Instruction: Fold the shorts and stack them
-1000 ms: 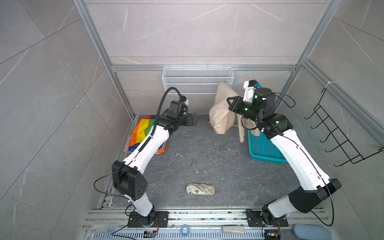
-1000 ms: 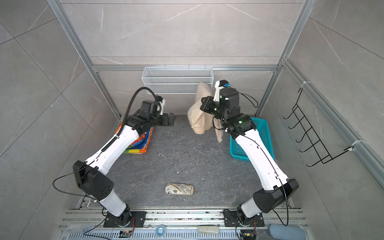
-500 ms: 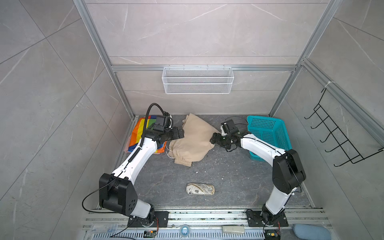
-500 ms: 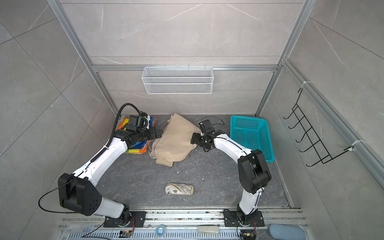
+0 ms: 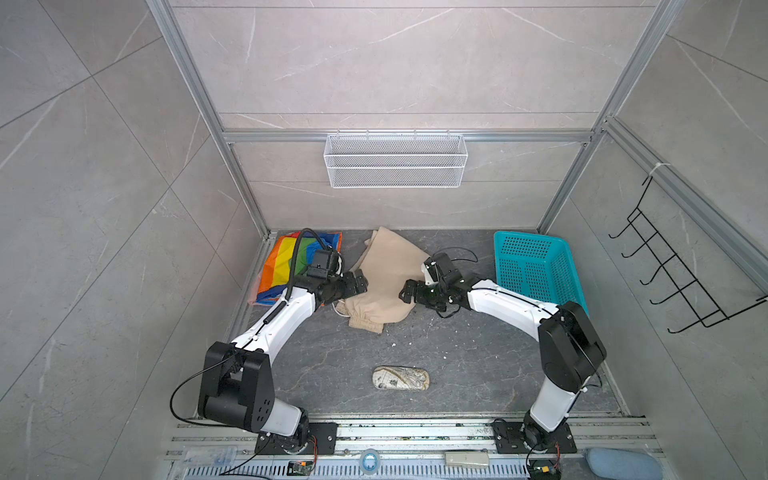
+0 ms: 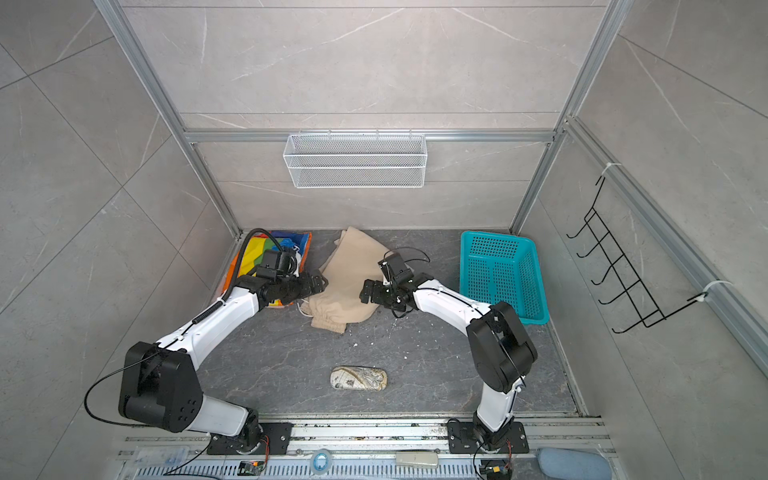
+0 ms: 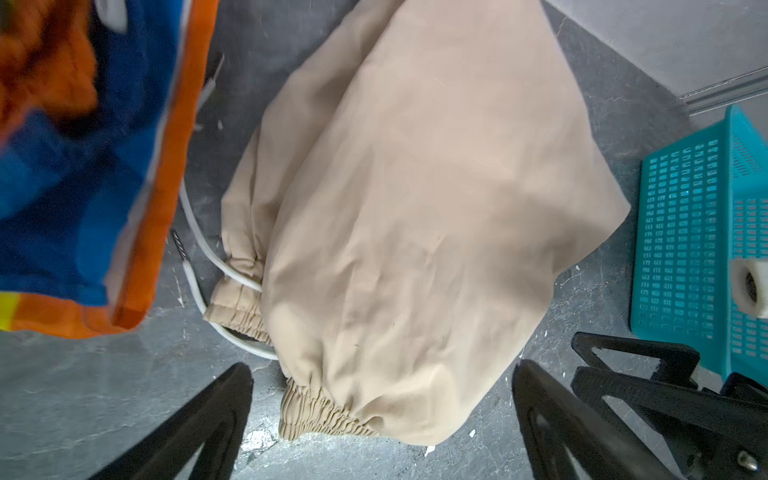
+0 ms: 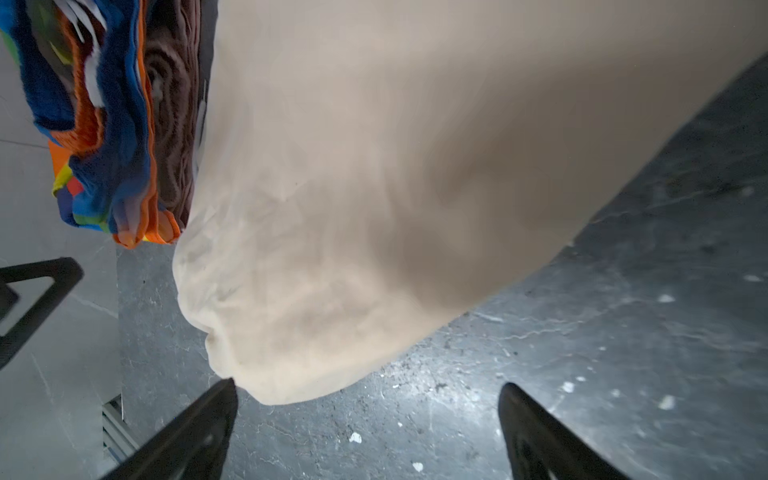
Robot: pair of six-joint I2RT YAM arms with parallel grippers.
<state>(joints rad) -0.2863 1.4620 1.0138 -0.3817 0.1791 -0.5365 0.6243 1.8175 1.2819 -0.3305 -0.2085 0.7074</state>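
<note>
Beige shorts [image 5: 388, 276], aloft a second ago, now lie on worktop [image 5: 457, 357] beside rainbow shorts [image 5: 277, 266]; left hand [image 5: 358, 285] and right hand [image 5: 409, 291] both open, empty, flanking them, likely to start folding.

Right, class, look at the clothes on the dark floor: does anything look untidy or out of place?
The beige cloth shorts lie crumpled and askew, unfolded, their white drawstring trailing towards the rainbow-striped cloth shorts. Small white flecks litter the dark stone floor.
</note>
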